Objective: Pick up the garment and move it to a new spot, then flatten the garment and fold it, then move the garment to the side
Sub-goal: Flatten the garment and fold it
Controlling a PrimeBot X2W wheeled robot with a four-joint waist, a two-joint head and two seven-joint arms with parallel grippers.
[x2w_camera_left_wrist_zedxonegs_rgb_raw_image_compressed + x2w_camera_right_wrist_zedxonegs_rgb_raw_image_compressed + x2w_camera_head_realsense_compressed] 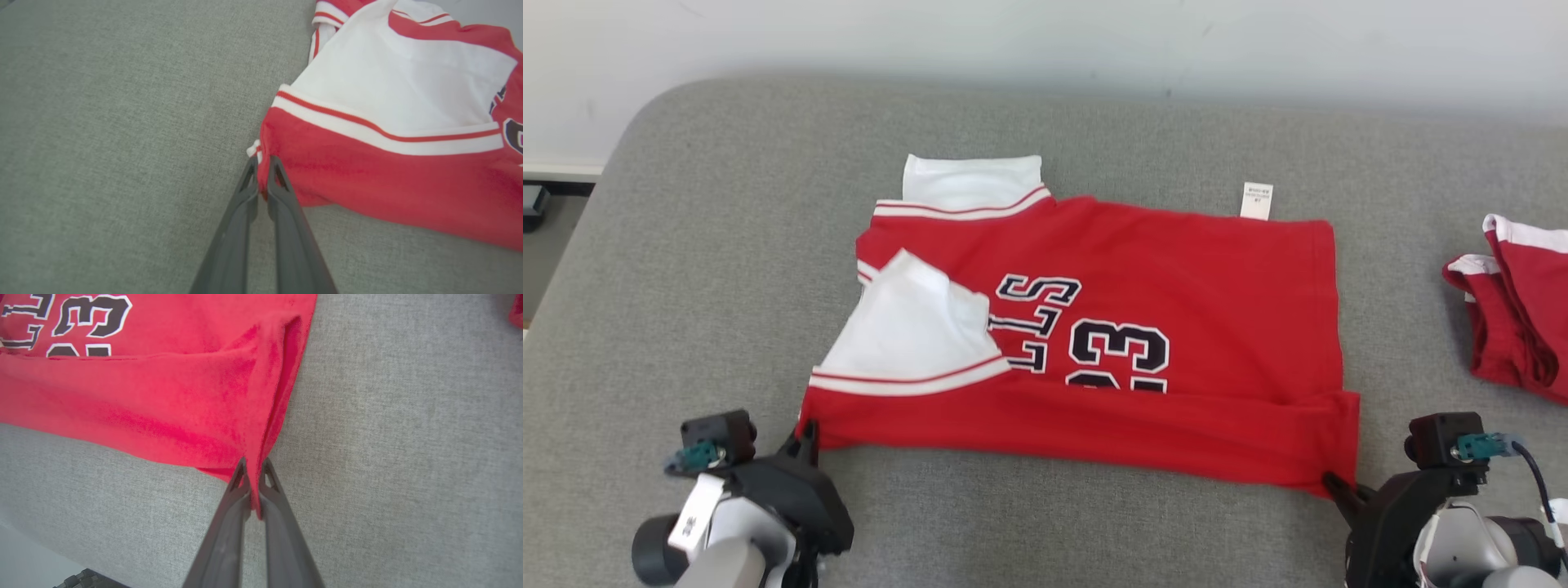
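Shirt [1192, 286] is laid long side left to right; its near corners are pinched by left tool [806, 430] and right tool [1333, 482], cloth lying ahead.

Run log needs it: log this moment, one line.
stage: folding | left fingers: shut on jersey, near-left corner | right fingers: shut on near-right corner

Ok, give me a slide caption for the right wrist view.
Right end effector shut on a bunched corner of the red jersey, which lies spread on grey upholstery.
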